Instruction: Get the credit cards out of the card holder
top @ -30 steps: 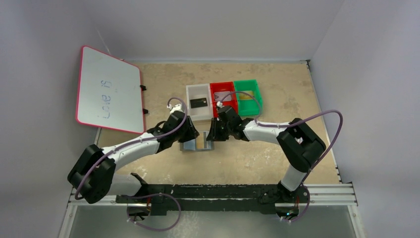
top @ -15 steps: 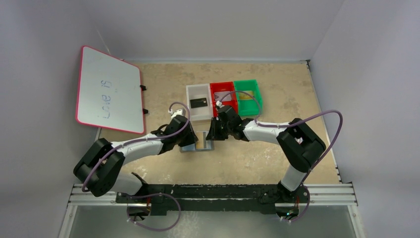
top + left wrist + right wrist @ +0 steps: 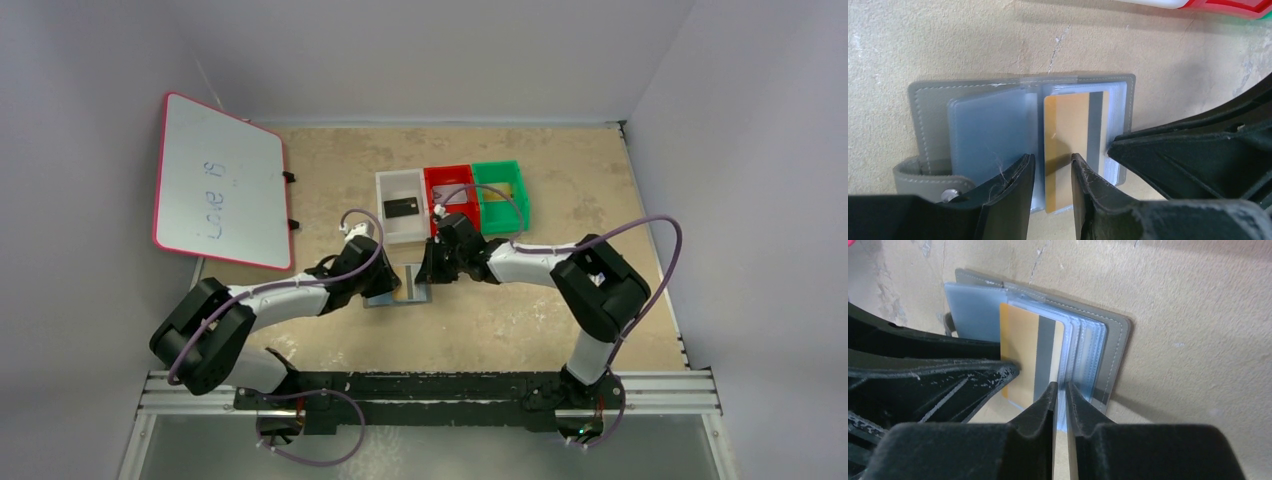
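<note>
The grey card holder (image 3: 382, 295) lies open on the table between both arms. A gold-yellow credit card (image 3: 1068, 120) with a grey stripe sticks partly out of its right-hand clear pocket. My left gripper (image 3: 1053, 165) is open, one fingertip over the bluish left pocket and the other over the gold card's near end. My right gripper (image 3: 1060, 387) is shut on the edge of the card holder's (image 3: 1115, 340) stacked clear sleeves, just right of the gold card (image 3: 1018, 335). A black credit card (image 3: 400, 208) lies in the white tray (image 3: 384, 182).
Behind the holder a white, a red (image 3: 450, 171) and a green tray (image 3: 498, 166) stand side by side. A pink-framed whiteboard (image 3: 220, 180) leans at the back left. Both grippers crowd the holder, fingers nearly touching.
My right gripper's jaws have narrowed onto the holder's sleeves. The left arm's elbow has swung right while its gripper stayed at the holder.
</note>
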You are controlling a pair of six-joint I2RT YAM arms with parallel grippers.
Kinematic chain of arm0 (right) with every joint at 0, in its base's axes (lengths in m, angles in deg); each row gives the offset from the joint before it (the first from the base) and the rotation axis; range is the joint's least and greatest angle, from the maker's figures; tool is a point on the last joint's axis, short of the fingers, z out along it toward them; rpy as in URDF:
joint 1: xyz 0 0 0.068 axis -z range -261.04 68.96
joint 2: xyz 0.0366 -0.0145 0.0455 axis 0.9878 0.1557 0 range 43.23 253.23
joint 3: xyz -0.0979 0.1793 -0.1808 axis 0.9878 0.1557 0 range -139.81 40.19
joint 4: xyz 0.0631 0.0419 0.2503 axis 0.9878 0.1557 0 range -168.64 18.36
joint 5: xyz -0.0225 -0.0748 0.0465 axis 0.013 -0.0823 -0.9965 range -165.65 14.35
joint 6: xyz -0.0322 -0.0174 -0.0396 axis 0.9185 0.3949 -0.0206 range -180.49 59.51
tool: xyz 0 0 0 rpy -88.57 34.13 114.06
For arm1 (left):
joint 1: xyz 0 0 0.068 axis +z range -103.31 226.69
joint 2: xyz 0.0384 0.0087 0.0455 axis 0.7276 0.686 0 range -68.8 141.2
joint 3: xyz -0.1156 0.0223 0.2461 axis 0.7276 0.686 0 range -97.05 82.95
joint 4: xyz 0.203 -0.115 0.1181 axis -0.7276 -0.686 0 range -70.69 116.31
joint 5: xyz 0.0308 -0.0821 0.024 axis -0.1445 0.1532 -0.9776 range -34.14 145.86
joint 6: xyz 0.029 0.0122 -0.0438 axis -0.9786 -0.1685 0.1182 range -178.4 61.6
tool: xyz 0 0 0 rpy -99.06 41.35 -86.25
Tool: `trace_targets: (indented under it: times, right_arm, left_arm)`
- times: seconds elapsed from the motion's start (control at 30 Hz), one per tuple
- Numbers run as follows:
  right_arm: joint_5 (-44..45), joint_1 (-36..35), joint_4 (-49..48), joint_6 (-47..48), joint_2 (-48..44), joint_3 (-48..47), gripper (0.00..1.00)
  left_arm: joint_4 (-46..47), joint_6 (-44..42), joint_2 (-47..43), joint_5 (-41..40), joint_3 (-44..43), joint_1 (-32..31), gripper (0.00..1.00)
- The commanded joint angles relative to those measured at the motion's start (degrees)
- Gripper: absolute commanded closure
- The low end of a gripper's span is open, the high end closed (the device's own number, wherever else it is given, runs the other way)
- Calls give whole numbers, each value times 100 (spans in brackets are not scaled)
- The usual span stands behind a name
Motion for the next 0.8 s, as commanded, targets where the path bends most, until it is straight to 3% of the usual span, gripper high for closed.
trace_targets:
  times: [0.0, 0.3, 0.57, 0.77]
  right_arm:
    - [176, 2, 15, 23, 193, -187, 87]
    - [373, -9, 178, 38, 327, -149, 93]
    - [484, -9, 296, 28, 352, -176, 93]
    - [520, -9, 312, 36, 285, -193, 93]
  left_arm:
    - [148, 64, 87, 92, 110, -7, 68]
    - [510, 335, 32, 126, 356, -4, 71]
    - [405, 441, -197, -149, 518, -6, 86]
    - [418, 423, -393, -199, 571, -7, 88]
